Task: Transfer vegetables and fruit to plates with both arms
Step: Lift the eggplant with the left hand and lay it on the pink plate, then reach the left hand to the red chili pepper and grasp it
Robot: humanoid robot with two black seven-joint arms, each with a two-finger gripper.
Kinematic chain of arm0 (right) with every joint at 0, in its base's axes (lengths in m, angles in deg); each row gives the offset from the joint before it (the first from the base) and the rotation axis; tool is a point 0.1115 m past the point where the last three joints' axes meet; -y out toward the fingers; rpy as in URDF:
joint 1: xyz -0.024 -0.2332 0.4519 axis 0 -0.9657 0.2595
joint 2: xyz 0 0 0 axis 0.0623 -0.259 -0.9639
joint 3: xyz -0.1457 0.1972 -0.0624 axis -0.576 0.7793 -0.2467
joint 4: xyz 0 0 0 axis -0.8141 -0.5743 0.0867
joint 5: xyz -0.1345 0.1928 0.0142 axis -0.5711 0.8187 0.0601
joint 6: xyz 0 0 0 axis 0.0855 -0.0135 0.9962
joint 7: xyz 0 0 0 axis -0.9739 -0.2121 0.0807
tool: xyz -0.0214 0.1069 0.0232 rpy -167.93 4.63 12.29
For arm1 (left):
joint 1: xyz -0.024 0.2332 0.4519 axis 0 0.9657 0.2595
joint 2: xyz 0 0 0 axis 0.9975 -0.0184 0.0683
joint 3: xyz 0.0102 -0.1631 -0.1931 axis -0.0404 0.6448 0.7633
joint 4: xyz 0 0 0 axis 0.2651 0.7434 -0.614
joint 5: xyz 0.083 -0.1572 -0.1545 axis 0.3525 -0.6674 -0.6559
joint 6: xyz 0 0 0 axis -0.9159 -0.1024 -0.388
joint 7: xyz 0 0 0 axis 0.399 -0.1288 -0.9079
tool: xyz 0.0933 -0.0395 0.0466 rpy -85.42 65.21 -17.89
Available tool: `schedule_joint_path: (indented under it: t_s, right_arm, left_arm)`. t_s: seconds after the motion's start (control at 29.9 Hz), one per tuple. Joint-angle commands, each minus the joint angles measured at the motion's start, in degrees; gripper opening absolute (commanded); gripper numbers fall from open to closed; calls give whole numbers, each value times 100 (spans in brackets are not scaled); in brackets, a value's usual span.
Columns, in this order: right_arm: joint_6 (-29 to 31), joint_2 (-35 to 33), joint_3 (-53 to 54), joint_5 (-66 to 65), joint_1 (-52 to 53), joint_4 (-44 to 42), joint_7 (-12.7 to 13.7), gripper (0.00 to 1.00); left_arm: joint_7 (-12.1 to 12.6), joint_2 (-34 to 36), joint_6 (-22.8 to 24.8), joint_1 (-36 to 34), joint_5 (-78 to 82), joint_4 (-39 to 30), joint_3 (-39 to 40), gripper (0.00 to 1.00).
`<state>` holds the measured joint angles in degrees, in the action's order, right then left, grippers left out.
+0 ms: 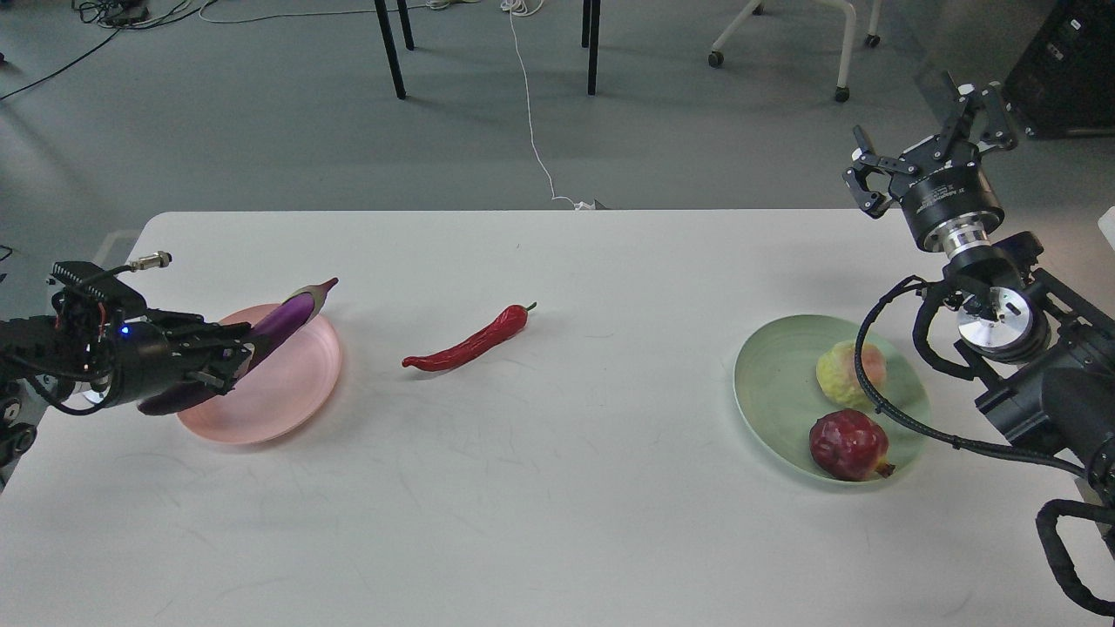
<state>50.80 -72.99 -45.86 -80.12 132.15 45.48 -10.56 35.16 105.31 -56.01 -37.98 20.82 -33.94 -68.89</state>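
Note:
My left gripper is shut on the purple eggplant and holds it tilted over the left part of the pink plate, stem end up and to the right. The red chili pepper lies on the table between the plates, apart from both. The green plate at the right holds the yellow-green fruit and the dark red fruit. My right gripper is open and empty, raised beyond the table's far right edge.
The white table ends just beyond my left arm and at the far edge. Chair and table legs and a white cable are on the floor behind. My right arm's cable loops over the green plate's right side.

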Motion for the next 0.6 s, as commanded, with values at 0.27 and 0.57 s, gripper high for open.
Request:
schedule_joint_path:
  t_s: [0.27, 0.57]
  right_arm:
    - [0, 5, 2, -4, -187, 9, -26, 99]
    - [0, -56, 20, -4, -274, 0, -35, 99]
  left_arm:
    - [0, -136, 98, -313, 43, -71, 18, 75]
    - [0, -1611, 133, -1255, 534, -160, -52, 68]
